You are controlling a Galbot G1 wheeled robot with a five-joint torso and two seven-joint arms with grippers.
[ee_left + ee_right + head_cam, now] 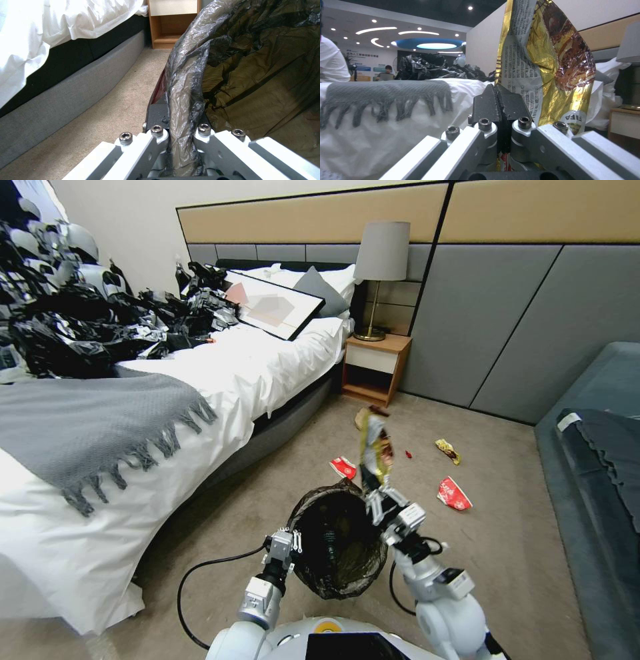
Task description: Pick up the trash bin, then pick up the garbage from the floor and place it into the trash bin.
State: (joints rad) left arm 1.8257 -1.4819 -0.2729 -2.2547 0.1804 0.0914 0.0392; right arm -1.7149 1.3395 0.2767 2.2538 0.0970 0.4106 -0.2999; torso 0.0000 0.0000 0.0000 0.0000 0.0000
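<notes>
Trash bin [339, 543], black-lined, held off the carpet [520, 553] by its rim, pinched in the left gripper [293, 543]. Gold snack wrapper [375, 450]: upright, clamped at its lower end in the right gripper [377, 500], just above the bin's far rim. Red wrappers [454, 493] lie on the carpet beyond.

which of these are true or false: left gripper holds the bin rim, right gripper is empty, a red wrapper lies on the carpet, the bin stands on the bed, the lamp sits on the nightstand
1. The left gripper is clamped on the trash bin rim: true.
2. The right gripper is empty: false, its fingers pinch a gold wrapper.
3. A red wrapper lies on the carpet: true.
4. The bin stands on the bed: false, it is held up over the carpet.
5. The lamp sits on the nightstand: true.
</notes>
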